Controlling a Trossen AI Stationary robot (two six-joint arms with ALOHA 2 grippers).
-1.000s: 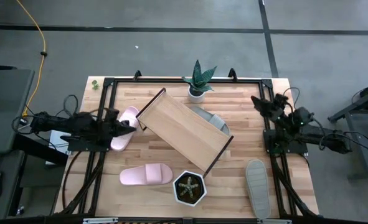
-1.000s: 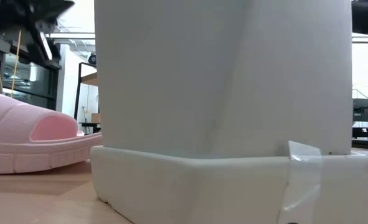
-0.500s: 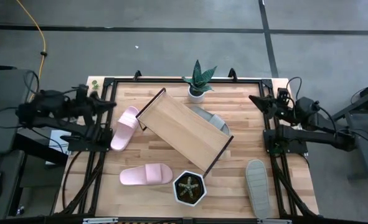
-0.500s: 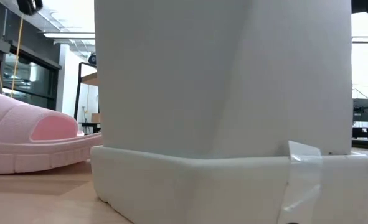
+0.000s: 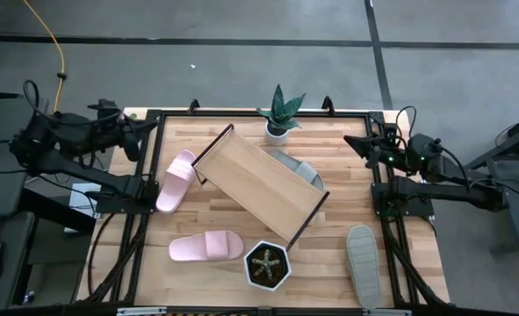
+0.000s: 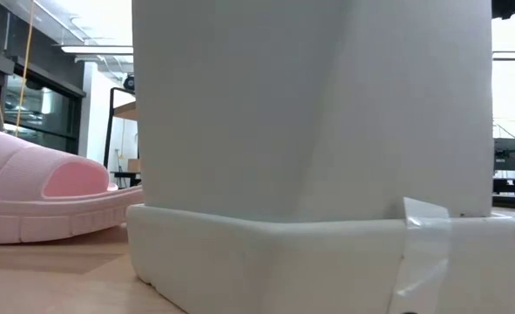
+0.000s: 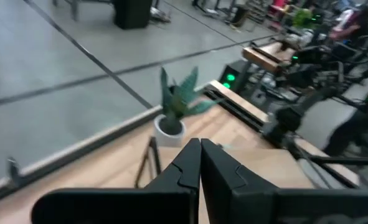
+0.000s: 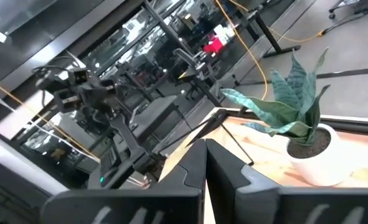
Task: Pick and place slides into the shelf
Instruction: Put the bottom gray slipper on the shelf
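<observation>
Both arms have drawn back — left gripper (image 5: 140, 140) and right gripper (image 5: 351, 142) closed, empty; nearest pink slide (image 5: 176, 180) lies lengthwise just inboard of the left.

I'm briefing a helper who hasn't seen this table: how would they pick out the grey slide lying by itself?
Start at the wooden shelf lying diagonally across the middle of the table. Go toward the table's near right corner, past the hexagonal planter. The grey slide lies there alone, lengthwise along the right edge; the other grey one is tucked against the shelf, and the remaining two are pink.
</observation>
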